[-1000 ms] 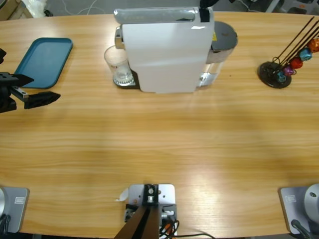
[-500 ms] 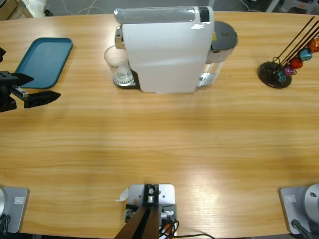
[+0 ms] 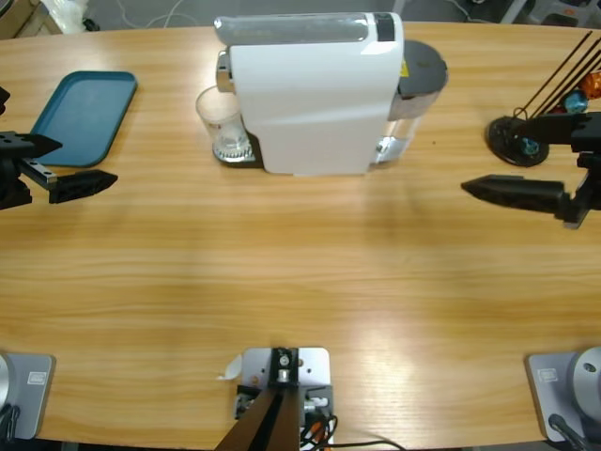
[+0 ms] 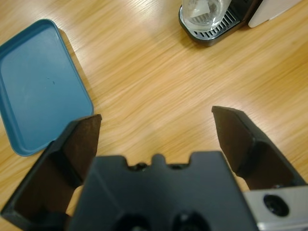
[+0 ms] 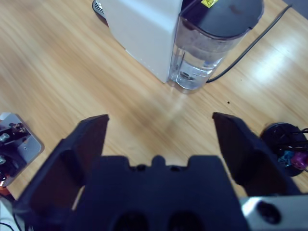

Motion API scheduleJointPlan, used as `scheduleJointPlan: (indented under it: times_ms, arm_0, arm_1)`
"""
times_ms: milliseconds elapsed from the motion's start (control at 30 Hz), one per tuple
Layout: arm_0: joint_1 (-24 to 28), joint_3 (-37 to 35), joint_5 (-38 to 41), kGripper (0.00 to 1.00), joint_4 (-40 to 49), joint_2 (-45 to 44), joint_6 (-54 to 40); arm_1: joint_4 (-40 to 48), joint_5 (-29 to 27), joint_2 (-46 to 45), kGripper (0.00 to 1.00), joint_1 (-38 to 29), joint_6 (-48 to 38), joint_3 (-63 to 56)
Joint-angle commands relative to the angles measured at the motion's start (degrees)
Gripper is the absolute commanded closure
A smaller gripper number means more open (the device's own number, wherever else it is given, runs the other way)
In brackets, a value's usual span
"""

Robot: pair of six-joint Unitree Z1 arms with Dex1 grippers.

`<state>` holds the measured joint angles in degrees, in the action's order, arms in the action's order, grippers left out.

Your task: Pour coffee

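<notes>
Both end effectors [image 3: 56, 167] [image 3: 526, 160] agape, empty

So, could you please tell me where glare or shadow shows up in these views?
High view: pale sheen on the table near the bottom middle; soft shadow beneath the coffee machine. Right wrist view: bright streaks on the wood by the water tank. Left wrist view: even light, the blue tray matte.

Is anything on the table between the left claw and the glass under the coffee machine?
Nothing: the left wrist view shows bare wood between the left claw and the glass.
</notes>
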<state>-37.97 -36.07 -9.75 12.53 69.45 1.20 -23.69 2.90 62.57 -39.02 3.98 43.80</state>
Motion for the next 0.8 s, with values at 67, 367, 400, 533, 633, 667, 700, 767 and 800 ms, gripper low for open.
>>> scheduleJointPlan:
  times_ms: [67, 367, 400, 533, 633, 667, 700, 767, 800]
  arm_0:
    - [-0.3, 2.8, 0.7, 0.013, -1.2, -2.1, 0.6]
    - [-0.3, 3.0, 0.7, 0.013, -1.5, -1.1, 0.8]
    - [-0.3, 3.0, 0.7, 0.013, -1.5, -0.8, 0.8]
    - [-0.3, 2.9, 0.4, 0.013, -1.7, -0.1, 0.8]
    - [-0.3, 2.8, 0.2, 0.013, -1.7, 0.1, 0.6]
    - [-0.3, 2.9, 0.2, 0.013, -1.7, -0.4, 0.7]
    - [-0.3, 3.0, 0.2, 0.013, -1.7, -0.6, 0.8]
    - [-0.3, 3.0, 0.2, 0.013, -1.8, -0.7, 0.8]
    - [-0.3, 3.0, 0.2, 0.013, -1.8, -0.6, 0.8]
  arm_1:
    - [3.6, -0.4, -1.6, 0.0, -4.4, -1.9, -6.2]
    - [7.0, -3.8, 0.0, 0.0, -6.6, -5.4, -9.8]
    - [7.0, -3.8, 0.5, 0.0, -6.7, -5.5, -9.7]
    - [7.0, -4.7, 2.0, 0.0, -6.7, -6.0, -9.3]
    - [7.0, -4.7, 2.2, 0.0, -6.7, -6.0, -9.2]
    - [7.0, -4.7, 2.2, 0.0, -6.7, -6.0, -9.2]
    - [7.0, -4.7, 2.4, 0.0, -6.7, -6.0, -9.2]
    - [6.7, -4.7, 3.4, 0.0, -6.7, -6.0, -8.8]
    - [6.5, -4.7, 4.1, 0.0, -6.7, -6.0, -8.5]
